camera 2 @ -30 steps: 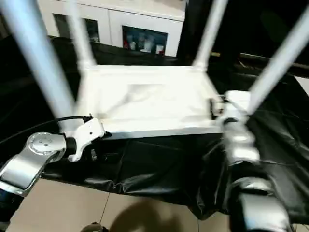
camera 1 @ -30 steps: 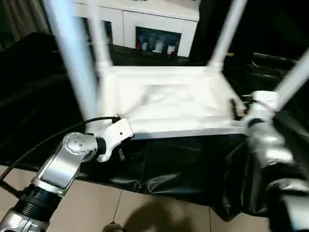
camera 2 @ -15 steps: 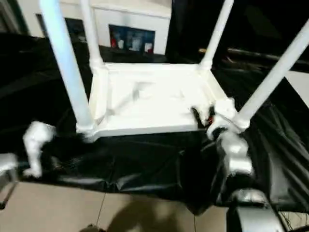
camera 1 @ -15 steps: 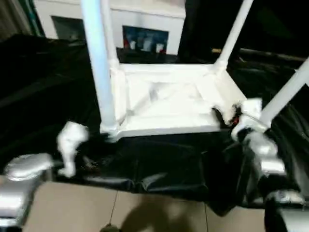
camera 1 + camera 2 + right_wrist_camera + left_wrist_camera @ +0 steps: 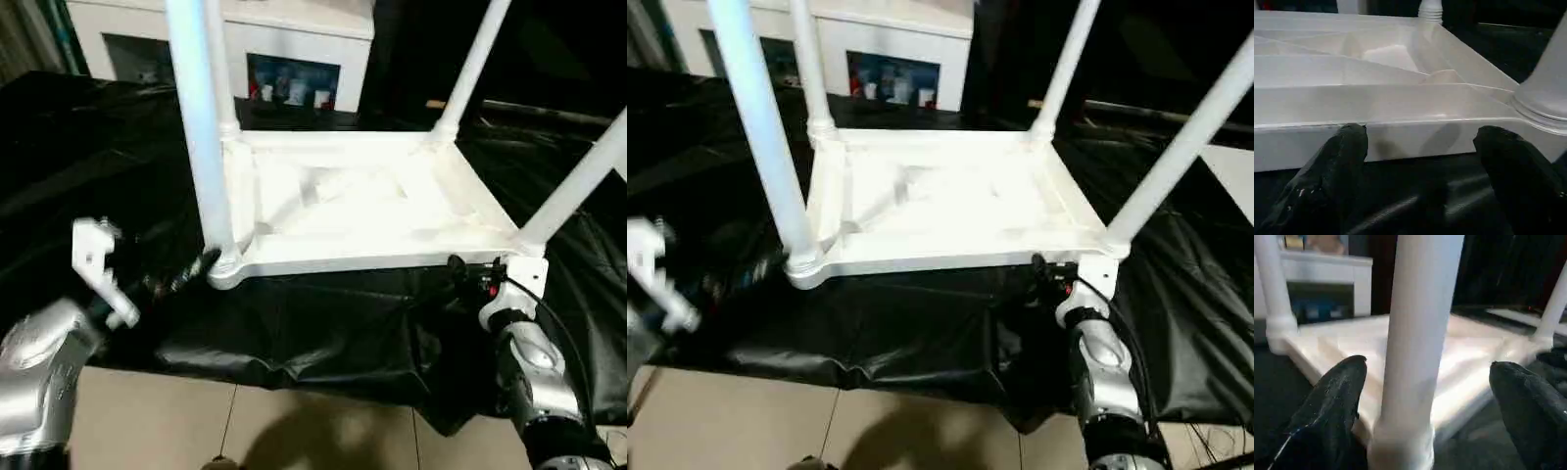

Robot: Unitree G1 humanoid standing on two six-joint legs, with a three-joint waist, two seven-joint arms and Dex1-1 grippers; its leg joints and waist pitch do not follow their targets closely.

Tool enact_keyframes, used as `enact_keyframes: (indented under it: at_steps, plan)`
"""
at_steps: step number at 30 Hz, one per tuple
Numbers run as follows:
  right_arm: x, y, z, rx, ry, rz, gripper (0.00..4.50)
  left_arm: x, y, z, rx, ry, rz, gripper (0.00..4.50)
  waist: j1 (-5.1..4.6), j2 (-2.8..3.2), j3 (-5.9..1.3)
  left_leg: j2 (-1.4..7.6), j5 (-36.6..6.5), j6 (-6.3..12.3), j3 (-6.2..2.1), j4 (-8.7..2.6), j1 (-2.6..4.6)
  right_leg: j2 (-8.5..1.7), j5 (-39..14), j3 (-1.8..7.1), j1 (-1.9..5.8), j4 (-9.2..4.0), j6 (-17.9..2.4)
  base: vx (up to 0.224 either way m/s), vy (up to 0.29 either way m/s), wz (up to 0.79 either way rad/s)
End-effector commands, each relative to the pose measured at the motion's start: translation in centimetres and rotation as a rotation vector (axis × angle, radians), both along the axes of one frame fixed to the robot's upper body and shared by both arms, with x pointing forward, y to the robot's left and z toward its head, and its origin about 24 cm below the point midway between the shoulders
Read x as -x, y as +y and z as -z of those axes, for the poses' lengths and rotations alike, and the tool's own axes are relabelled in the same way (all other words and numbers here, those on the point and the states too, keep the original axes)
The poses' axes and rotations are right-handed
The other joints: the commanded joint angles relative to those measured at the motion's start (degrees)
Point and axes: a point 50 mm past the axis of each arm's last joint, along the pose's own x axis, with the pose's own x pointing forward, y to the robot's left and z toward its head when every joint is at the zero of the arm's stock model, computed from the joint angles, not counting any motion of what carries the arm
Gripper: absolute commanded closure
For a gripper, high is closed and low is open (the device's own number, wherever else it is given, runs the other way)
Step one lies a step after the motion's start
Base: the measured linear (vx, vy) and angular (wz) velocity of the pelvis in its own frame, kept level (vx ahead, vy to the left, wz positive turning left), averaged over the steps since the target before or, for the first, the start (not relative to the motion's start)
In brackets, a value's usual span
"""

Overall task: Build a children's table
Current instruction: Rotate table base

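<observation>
Resting upside down on the black-draped tabletop (image 5: 323, 333), legs up, children's table (image 5: 353, 211), with left gripper (image 5: 1425, 396) fingers spread about the 8 o'clock leg (image 5: 201, 137), right gripper (image 5: 1420, 147) fingers spread just off its 5 o'clock edge.

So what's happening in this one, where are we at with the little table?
The white children's table lies upside down on the black-draped work table, with all four legs standing in its corner sockets. Neither gripper holds anything. The left gripper is open, its fingers either side of the near left leg without closing on it. The right gripper is open too, facing the tabletop's near edge close to the near right leg. A white cabinet stands behind.
</observation>
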Motion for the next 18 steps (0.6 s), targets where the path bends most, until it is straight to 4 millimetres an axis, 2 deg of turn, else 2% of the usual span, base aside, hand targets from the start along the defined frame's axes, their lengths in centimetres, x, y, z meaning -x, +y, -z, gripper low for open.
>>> enact_keyframes:
  at_steps: [1, 5, 6, 7, 8, 9, 10, 11, 12, 13, 14, 16, 18]
  plan:
    - [-0.1, -0.3, 0.2, 0.006, 0.032, 0.012, 0.61, -0.9, -0.7, -0.4, -0.001, -0.019, -0.011, 0.04, 0.03, 0.64, -3.0, 0.6, -19.57, -1.35, 0.07, -4.53, 1.13, -1.89, -14.44, 1.73, 1.61, -5.06, -7.3, 0.0, 0.0, 0.0]
    - [-0.6, 0.5, 0.2, -0.003, 0.05, -0.019, 0.61, -2.1, -1.6, -0.5, 0.023, -0.022, -0.033, 0.04, 0.06, 0.37, -3.47, 0.56, -17.01, -1.16, 0.09, -4.27, 0.91, -1.98, -11.16, 1.71, 2.07, -4.63, -7.75, 0.0, 0.0, 0.0]
    - [-0.8, 0.8, 0.4, -0.004, 0.066, -0.033, 0.61, -2.4, -2.2, -0.6, 0.052, -0.018, -0.012, 0.04, 0.15, 0.42, -3.58, 0.52, -15.72, -0.91, 0.16, -4.14, 0.99, -1.97, -9.38, 1.69, 2.06, -4.43, -8.26, 0.0, 0.0, 0.0]
    - [-0.9, 1.0, 0.4, -0.004, 0.078, -0.043, 0.61, -2.5, -2.6, -0.7, 0.073, -0.016, 0.005, 0.04, 0.08, 0.43, -3.62, 0.54, -14.56, -0.89, 0.11, -4.14, 0.77, -2.0, -8.13, 1.62, 2.24, -4.19, -8.79, 0.0, 0.0, 0.0]
    - [-1.0, 1.0, 0.5, -0.003, 0.08, -0.044, 0.61, -2.5, -2.7, -0.7, 0.078, -0.012, 0.009, 0.04, 0.17, 0.45, -3.68, 0.56, -14.2, -0.81, 0.19, -4.03, 0.95, -2.0, -7.5, 1.62, 2.17, -4.19, -9.04, 0.0, 0.0, 0.0]
    - [-1.1, 1.2, 0.6, 0.001, 0.092, -0.051, 0.61, -2.6, -3.2, -0.7, 0.113, 0.017, 0.037, 0.04, 0.16, 0.03, -3.68, 0.56, -13.39, -0.57, 0.36, -3.81, 0.92, -2.04, -6.45, 1.68, 2.17, -3.8, -9.62, 0.0, 0.0, 0.0]
    - [-1.3, 1.3, 0.6, 0.004, 0.101, -0.056, 0.61, -2.4, -4.0, -0.7, 0.144, 0.055, 0.107, 0.04, 0.23, -0.21, -3.74, 0.53, -12.54, -0.21, 0.43, -3.79, 0.97, -2.01, -6.46, 1.61, 2.15, -3.75, -10.06, 0.0, 0.0, 0.0]
    - [-1.6, 1.5, 0.5, 0.0, 0.108, -0.065, 0.61, -1.9, -5.1, -0.6, 0.154, 0.096, 0.203, 0.04, 0.26, -0.07, -3.76, 0.55, -12.28, -0.23, 0.54, -3.72, 1.04, -2.03, -6.16, 1.64, 2.1, -3.7, -10.32, 0.0, 0.0, 0.0]
    - [-2.0, 1.8, 0.4, 0.002, 0.113, -0.082, 0.61, -1.1, -6.2, -0.5, 0.161, 0.14, 0.328, 0.04, 0.23, -0.59, -3.73, 0.61, -11.63, 0.03, 0.54, -3.7, 0.95, -2.03, -5.75, 1.6, 2.24, -3.6, -10.44, 0.0, 0.0, 0.0]
    - [-2.0, 1.8, 0.4, 0.002, 0.113, -0.082, 0.61, -1.1, -6.2, -0.5, 0.161, 0.14, 0.329, 0.04, 0.3, -0.28, -3.69, 0.6, -11.32, 0.27, 0.58, -3.73, 1.06, -1.97, -5.64, 1.62, 2.08, -3.64, -10.52, 0.0, 0.0, 0.0]
    - [-2.3, 2.0, 0.3, 0.001, 0.115, -0.096, 0.61, -0.6, -6.9, -0.5, 0.167, 0.159, 0.404, 0.04, 0.17, -0.74, -3.57, 0.61, -11.46, 0.33, 0.65, -3.76, 0.96, -1.84, -5.75, 1.61, 2.06, -3.75, -10.36, 0.0, 0.0, 0.0]
    - [-2.5, 2.3, 0.2, -0.001, 0.118, -0.11, 0.61, -0.2, -7.4, -0.7, 0.175, 0.174, 0.463, 0.04, 0.19, -0.49, -3.57, 0.65, -12.22, -0.15, 0.66, -3.83, 1.16, -1.82, -6.01, 1.63, 1.99, -3.68, -10.39, 0.0, 0.0, 0.0]
    - [-3.1, 2.9, 0.1, 0.013, 0.131, -0.147, 0.61, 0.6, -8.3, -1.2, 0.182, 0.203, 0.595, 0.04, 0.16, -0.75, -3.66, 0.62, -13.16, -0.93, 0.62, -3.81, 1.25, -1.95, -7.08, 1.59, 2.03, -3.51, -10.33, 0.0, 0.0, 0.0]
